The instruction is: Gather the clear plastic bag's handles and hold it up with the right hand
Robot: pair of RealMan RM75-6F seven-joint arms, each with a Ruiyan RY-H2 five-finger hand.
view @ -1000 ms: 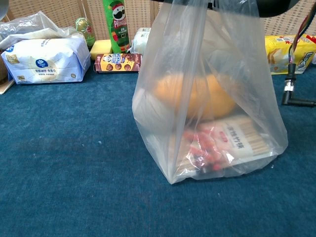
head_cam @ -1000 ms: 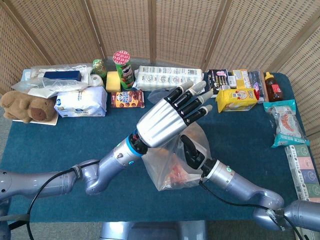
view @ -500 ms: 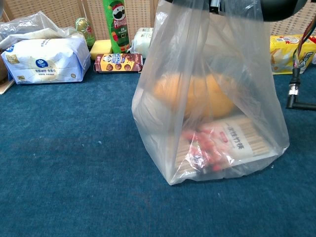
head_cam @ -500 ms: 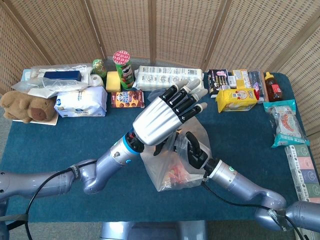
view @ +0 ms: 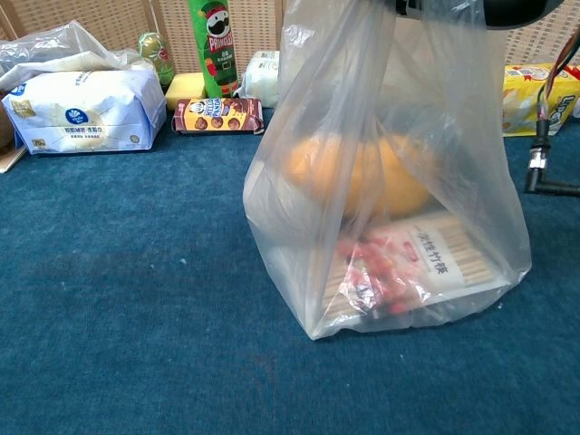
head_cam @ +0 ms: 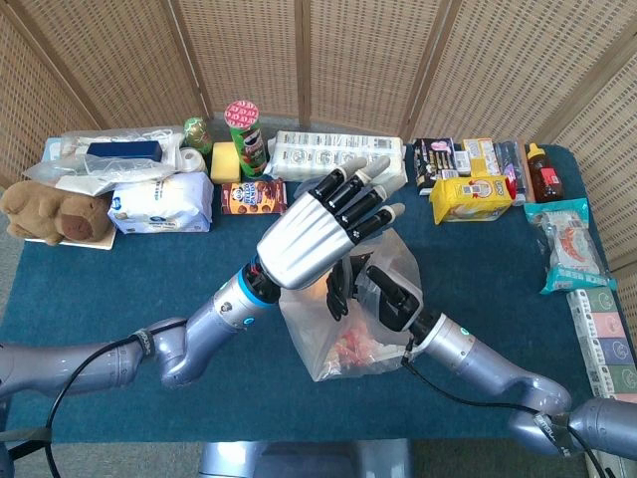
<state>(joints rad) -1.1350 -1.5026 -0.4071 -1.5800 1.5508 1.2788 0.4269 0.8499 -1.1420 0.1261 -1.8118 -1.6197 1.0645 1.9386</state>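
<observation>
Bag (view: 390, 181) handles gathered in right hand (head_cam: 388, 294), fingers clamped; base on table (view: 136, 317), lift outstanding; left hand (head_cam: 318, 234) spread.

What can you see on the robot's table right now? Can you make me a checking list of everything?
Surface: blue cloth table, flat.
Job's things: clear plastic bag stands on the cloth, top pulled up; inside are an orange round thing and a flat printed packet.
Clutter: teddy bear, white tissue pack, green Pringles can, chocolate box, yellow box along the far edge.
Hands: left hand above the bag, fingers spread, holding nothing. Right hand at the bag's top; grip cannot be told.
Cables: black cable along the left arm; another by the right arm.
Surroundings: woven screen behind.
</observation>
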